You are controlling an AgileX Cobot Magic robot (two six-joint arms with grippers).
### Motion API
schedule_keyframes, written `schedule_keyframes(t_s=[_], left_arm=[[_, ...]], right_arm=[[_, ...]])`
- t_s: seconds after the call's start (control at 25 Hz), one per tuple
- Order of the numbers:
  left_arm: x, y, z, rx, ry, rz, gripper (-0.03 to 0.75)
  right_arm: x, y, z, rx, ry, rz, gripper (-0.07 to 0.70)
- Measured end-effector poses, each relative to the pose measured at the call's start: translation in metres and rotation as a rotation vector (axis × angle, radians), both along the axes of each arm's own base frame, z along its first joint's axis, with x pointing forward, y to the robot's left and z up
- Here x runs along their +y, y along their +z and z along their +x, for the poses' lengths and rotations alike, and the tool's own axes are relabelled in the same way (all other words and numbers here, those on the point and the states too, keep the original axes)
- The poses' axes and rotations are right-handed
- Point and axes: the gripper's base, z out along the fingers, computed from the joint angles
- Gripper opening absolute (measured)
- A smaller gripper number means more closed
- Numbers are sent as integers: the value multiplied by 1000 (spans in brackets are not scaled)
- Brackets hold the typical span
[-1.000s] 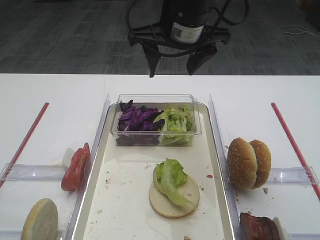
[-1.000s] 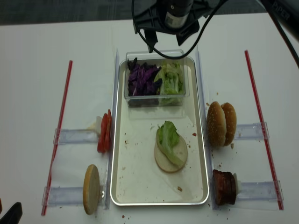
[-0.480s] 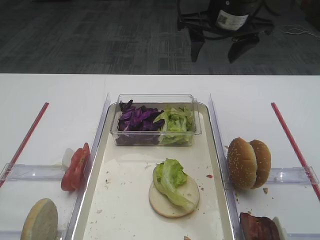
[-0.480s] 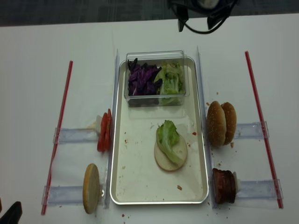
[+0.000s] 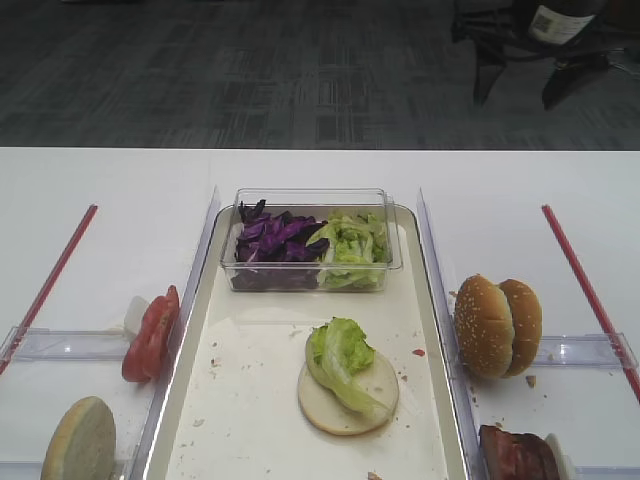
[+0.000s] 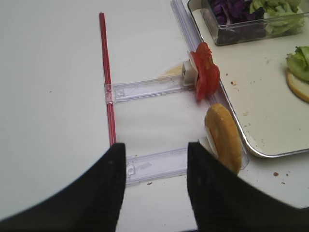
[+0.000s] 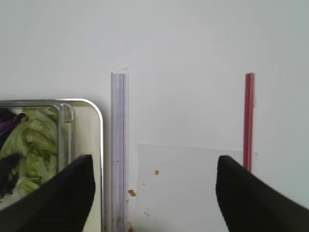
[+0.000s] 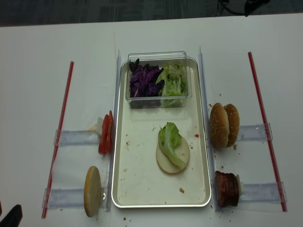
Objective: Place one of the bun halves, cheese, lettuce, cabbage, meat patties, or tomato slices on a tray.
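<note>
On the tray [image 5: 235, 400] lies a flat pale bun half [image 5: 352, 402] with a lettuce leaf [image 5: 340, 355] draped over it. A clear tub at the tray's far end holds purple cabbage [image 5: 275, 240] and more lettuce [image 5: 352, 240]. Sesame bun halves [image 5: 497, 325] and meat patties [image 5: 518, 455] stand on edge right of the tray. Tomato slices [image 6: 205, 72] and another bun half [image 6: 224, 135] stand to its left. My right gripper [image 5: 520, 88] hangs open and empty high over the far right. My left gripper [image 6: 157, 188] is open and empty, near the front left.
Red strips [image 5: 585, 285] [image 6: 106, 77] mark the table's outer sides. Clear plastic rails [image 7: 118, 150] run along the tray, and clear holders [image 6: 145, 89] carry the upright food. Crumbs [image 7: 131, 193] dot the table and tray. The white table ends at a dark floor beyond.
The right gripper has swung from above the tub's far edge to the far right of the table's back. Nothing on the table has moved.
</note>
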Motion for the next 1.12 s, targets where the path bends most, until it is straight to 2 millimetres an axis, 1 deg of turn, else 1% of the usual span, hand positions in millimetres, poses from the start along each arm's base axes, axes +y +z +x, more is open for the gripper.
schedule_keyframes(t_s=[0.16,0.32,0.52,0.64,0.88,1.04,1.12], left_arm=[[0,0,0,0,0,0,309],[0,0,0,0,0,0,309],[0,0,0,0,0,0,309],[0,0,0,0,0,0,309],[0,0,0,0,0,0,309],[0,0,0,0,0,0,309],[0,0,0,0,0,0,309]], right_arm=[[-23,0,4,-4,-24,-11,556],[-41,0,6,-6,-47,-18,553],[-58,0,7,-6,-85,-19,553],[-61,0,7,-6,-91,-22,547],[-61,1,5,-7,-68,-27,526],[-62,3,-10,10,-55,-33,522],[-62,7,-21,12,-49,-35,522]])
